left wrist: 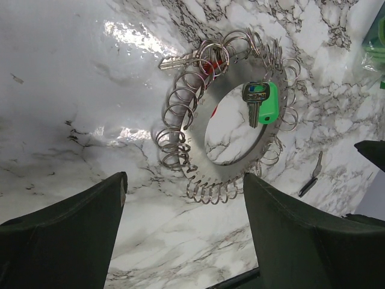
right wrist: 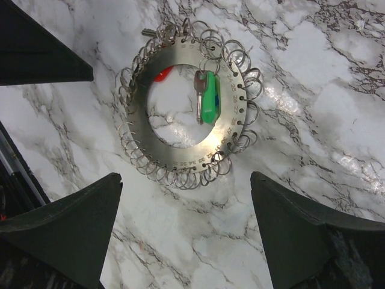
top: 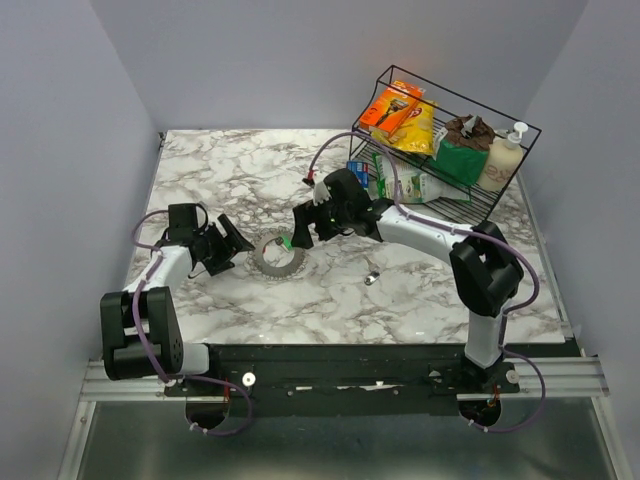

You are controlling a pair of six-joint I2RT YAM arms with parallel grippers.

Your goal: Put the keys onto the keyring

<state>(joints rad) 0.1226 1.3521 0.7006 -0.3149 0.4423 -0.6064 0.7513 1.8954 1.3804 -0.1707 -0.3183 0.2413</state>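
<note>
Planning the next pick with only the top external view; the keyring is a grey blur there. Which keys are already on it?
Observer: A green-headed key hangs into the centre hole of the keyring.
Operator: Any others?
Observer: A plain silver key points outward from the rim.
Operator: Are the grippers carrying anything?
Observer: No, the left gripper and right gripper are both open and empty above it.

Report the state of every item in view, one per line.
left end effector: open, empty, facing the keyring.
right end effector: open, empty, facing it too.
keyring: flat on the table.
green key: lying across the keyring's opening.
red key: partly hidden under the keyring.
loose key: on the table, apart from the keyring.
</note>
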